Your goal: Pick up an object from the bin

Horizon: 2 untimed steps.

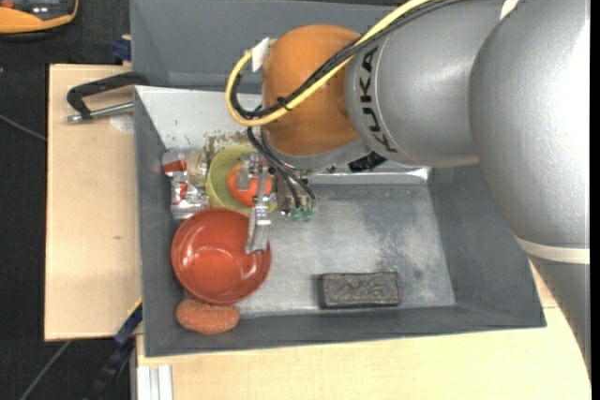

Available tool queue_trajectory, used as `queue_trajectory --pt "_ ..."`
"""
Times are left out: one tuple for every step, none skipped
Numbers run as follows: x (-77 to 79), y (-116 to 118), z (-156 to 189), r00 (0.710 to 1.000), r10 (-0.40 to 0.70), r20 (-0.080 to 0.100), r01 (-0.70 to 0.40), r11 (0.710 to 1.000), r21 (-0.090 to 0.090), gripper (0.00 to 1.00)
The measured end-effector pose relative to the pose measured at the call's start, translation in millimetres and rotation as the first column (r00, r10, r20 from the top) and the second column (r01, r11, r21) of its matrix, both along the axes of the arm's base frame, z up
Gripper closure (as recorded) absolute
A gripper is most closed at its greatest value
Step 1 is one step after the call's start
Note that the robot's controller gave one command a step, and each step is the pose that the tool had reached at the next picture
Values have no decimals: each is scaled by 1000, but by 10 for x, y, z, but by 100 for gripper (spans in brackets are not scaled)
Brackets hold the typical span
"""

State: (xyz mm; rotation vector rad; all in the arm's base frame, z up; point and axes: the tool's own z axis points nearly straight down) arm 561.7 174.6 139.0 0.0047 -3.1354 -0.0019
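Observation:
My gripper [255, 237] hangs below the arm's wrist at the left of the bin, its metal tip down on the right rim of a red bowl [214, 259]. The bowl stands upright near the bin's front left. Just behind it sits a yellow-green cup [223, 175] with something orange [243, 192] inside, right beside the gripper's body. A clear crinkled packet with red print [178, 185] lies against the left wall next to the cup.
A dark grey rectangular block [358, 288] lies flat at the front middle of the bin. An orange-brown rough oval lump [207, 317] sits in the front left corner below the bowl. The arm covers the bin's back right.

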Motion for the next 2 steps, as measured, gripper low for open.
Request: queue_trajectory --pt "-60 461 -714 996 93 -1 -93 996 -1 0" --pt "-9 443 -637 996 86 13 -86 996 2 100"
